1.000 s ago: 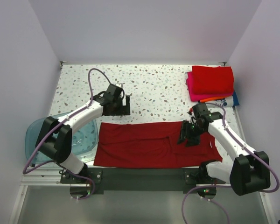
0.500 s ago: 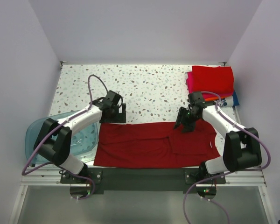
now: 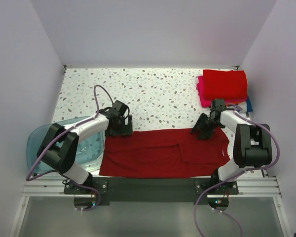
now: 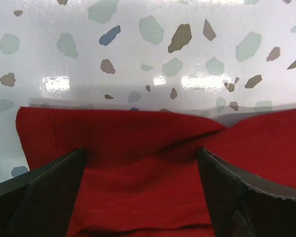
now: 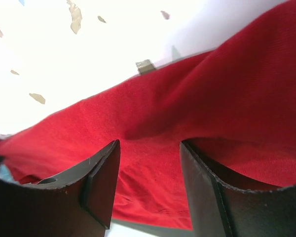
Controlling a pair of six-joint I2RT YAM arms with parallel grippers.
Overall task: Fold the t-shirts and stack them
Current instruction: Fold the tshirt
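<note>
1 flat tee (image 3: 158, 154), 5 folded tees (image 3: 225, 85), 1 tub (image 3: 39, 142), 2 grippers (image 3: 119, 132) (image 3: 201, 132).

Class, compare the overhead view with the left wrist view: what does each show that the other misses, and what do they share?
Only the overhead view shows the stack of folded shirts far right, the blue tub and the right arm. Only the left wrist view shows a raised crease along the cloth's far edge. Both show the dark red t-shirt on the speckled table, with the left arm's jaws open at its far left corner.
</note>
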